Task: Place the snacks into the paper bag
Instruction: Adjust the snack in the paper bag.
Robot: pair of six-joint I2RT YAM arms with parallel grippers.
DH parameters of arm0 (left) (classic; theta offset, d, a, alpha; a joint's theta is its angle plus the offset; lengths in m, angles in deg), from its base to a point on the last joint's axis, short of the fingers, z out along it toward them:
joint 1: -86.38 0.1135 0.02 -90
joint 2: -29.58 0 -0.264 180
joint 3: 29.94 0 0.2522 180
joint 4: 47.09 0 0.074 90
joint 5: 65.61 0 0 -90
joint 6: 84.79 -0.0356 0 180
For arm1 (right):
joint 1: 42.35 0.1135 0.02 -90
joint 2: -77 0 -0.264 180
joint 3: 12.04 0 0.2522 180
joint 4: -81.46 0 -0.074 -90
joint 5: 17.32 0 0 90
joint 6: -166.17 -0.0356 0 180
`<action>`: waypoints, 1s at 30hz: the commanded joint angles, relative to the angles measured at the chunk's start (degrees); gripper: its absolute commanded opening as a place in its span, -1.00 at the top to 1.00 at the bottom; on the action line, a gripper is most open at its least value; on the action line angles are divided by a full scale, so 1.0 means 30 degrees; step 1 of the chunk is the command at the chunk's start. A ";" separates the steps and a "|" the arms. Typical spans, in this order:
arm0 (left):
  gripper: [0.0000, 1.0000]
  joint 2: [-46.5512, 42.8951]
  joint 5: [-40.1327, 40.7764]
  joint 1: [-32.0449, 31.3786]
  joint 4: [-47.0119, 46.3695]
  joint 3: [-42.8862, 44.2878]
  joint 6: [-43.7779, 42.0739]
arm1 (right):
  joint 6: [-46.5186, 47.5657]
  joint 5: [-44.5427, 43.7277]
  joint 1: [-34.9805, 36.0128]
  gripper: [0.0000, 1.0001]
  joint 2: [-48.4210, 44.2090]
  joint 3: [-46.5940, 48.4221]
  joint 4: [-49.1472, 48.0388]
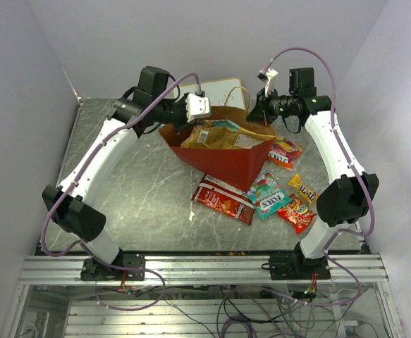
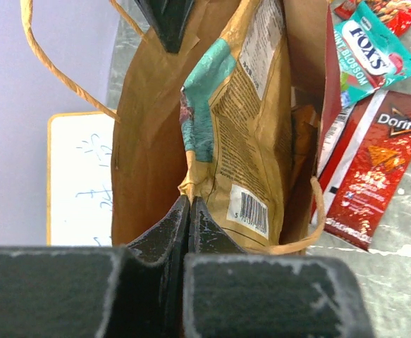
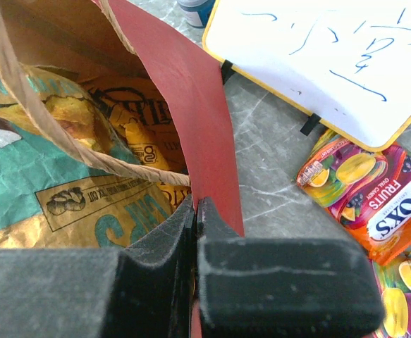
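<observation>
The paper bag (image 1: pixel 230 163), red outside and brown inside, stands open at mid-table. A tan and teal packet (image 1: pixel 219 134) sticks out of it, and a yellow packet (image 3: pixel 143 141) lies deeper inside. My left gripper (image 1: pixel 191 121) is at the bag's left rim. In the left wrist view it (image 2: pixel 189 202) is shut on the crinkled corner of the tan and teal packet (image 2: pixel 240 127). My right gripper (image 1: pixel 261 113) is shut on the bag's red side wall (image 3: pixel 184 91), seen between its jaws (image 3: pixel 196 204). A long red Doritos bag (image 1: pixel 223 199) lies in front of the paper bag.
Loose packets lie right of the bag: two teal ones (image 1: pixel 272 202) (image 1: pixel 263 184), a yellow one (image 1: pixel 302 189), an orange-red one (image 1: pixel 297 213) and an orange Fox's Fruits one (image 1: pixel 285 151). A yellow-framed whiteboard (image 1: pixel 219 90) lies behind the bag. Walls close in on both sides.
</observation>
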 commanded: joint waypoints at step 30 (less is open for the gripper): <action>0.34 0.1307 -0.1759 0.1530 0.1542 -0.0214 -0.7445 | 0.0023 0.0297 0.0105 1.00 -0.0174 0.0022 0.0125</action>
